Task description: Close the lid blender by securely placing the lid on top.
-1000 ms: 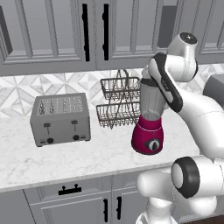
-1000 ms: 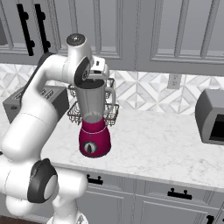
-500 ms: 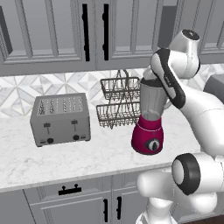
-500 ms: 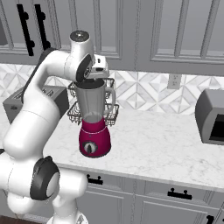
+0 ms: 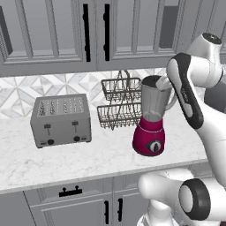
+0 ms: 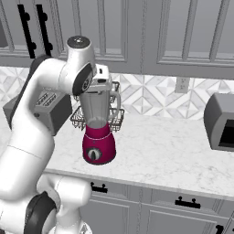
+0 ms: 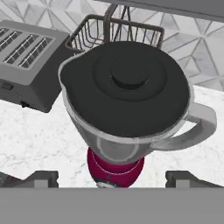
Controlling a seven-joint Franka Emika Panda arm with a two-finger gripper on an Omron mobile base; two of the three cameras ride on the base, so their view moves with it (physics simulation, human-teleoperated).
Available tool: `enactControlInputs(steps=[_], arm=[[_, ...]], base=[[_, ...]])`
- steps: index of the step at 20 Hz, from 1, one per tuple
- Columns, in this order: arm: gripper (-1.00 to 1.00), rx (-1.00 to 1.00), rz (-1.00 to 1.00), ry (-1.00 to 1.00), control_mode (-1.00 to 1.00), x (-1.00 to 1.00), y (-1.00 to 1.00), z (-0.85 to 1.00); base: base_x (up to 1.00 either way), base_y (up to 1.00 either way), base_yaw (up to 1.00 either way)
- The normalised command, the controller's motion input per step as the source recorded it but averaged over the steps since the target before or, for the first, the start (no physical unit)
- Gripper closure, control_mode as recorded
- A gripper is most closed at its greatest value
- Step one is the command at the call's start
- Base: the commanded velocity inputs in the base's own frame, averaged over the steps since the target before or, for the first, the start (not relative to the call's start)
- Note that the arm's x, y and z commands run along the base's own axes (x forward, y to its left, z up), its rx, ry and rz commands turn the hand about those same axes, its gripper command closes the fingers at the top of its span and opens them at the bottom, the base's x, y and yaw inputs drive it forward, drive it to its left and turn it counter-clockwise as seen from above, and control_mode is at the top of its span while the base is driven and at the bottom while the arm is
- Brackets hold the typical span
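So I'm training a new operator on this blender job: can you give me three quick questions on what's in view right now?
1. True or false: the lid sits on the blender jar.
2. What stands directly behind the blender? A) wire rack B) toaster C) kettle
3. Fill in: the claw fingers are spread ____ and hold nothing.

Key: 1 true; 2 A, the wire rack; 3 apart.

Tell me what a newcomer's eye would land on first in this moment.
The magenta-red blender at the counter's middle stands out, its clear jar capped by the black lid, which appears seated on the rim. The gripper hangs just above it, jaws spread wide and holding nothing. Left of the blender sit a silver toaster and, behind it, a wire rack.
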Motion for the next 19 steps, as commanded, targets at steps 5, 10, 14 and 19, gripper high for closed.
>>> enactControlInputs(steps=[5,10,14,19], arm=[[-1.00,0.05,0.00,-0.08,-1.00,-0.65,-0.58,0.00],[-1.00,0.23,0.00,-0.08,-1.00,-0.20,-0.75,-0.13],[-1.00,0.11,0.00,-0.01,-1.00,-0.03,-0.41,-0.06],[-1.00,0.01,0.00,0.00,-1.00,-0.02,-0.11,0.00]], base=[[0.00,0.00,0.00],[0.00,0.00,0.00],[0.00,0.00,0.00],[0.00,0.00,0.00]])
